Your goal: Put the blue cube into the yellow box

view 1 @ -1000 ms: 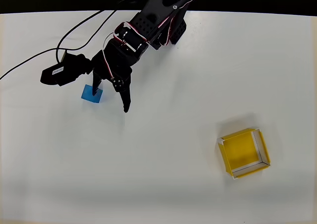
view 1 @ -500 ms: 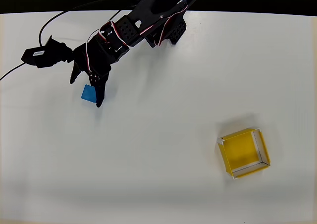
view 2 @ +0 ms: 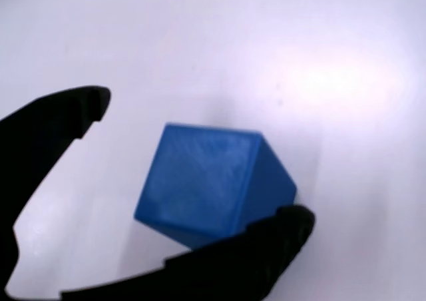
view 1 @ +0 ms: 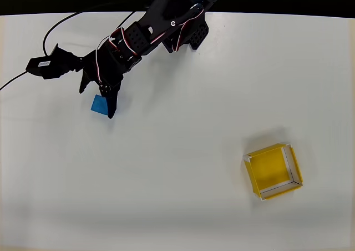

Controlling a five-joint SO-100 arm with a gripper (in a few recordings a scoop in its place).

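The blue cube (view 1: pixel 100 104) rests on the white table at the left of the overhead view. My black gripper (view 1: pixel 96 103) is open and straddles it, one finger (view 1: pixel 82 88) to the cube's upper left and the other finger (view 1: pixel 111 113) at its lower right. In the wrist view the blue cube (view 2: pixel 200 184) sits tilted between the fingers of the gripper (view 2: pixel 193 161); the lower finger (view 2: pixel 279 231) is against or just short of its corner, and the left finger (view 2: pixel 73 111) stands apart from it. The yellow box (view 1: pixel 269 170) lies empty far off at the lower right.
My arm reaches in from its base (view 1: pixel 191 23) at the table's top edge. A black cable (view 1: pixel 52 34) runs across the upper left corner. White tabletop (view 1: pixel 183 151) stretches open between the cube and the box.
Over the last second the gripper swung left, bringing the cube from beside one finger to between both. The cube and the box have not moved.
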